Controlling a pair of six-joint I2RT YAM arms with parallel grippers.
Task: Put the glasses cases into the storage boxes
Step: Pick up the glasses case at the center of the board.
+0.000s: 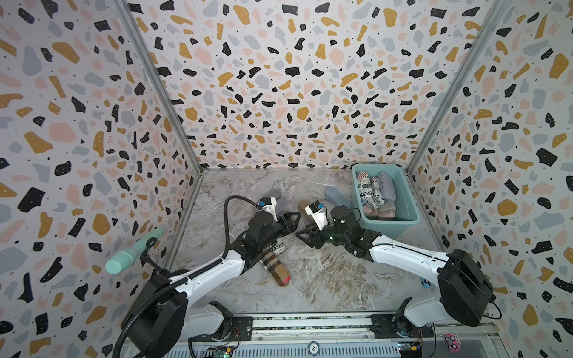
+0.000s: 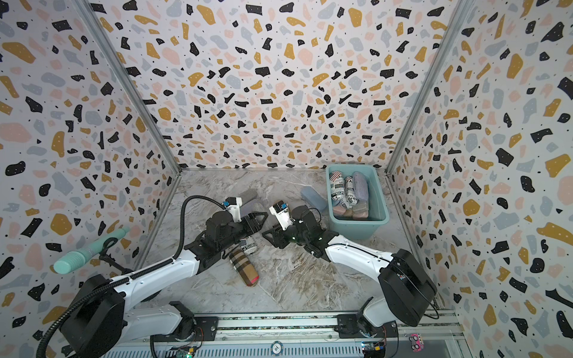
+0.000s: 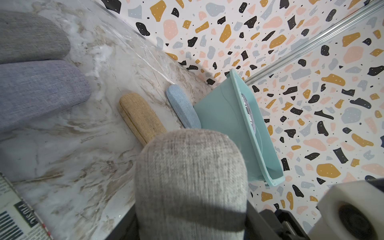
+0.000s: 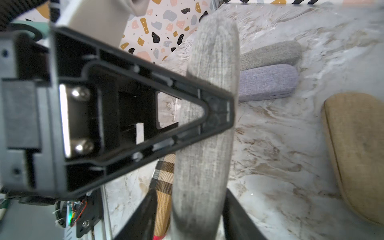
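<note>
I'd call it roughly halfway. Your tub holds a mixed pile of cases, but I can't count the lower layer.

Your left gripper is clamped tight on a pale grey case, off the table a little way out from the tub. Your right gripper straddles the same case, and I can't tell if it's biting.

Six others are out:
- plaid and newsprint, farthest from the tub and half under your left arm
- lilac and dark grey, closer
- tan, nearer again
- blue, right against the tub's wall

Both top views hide the held case.
</note>
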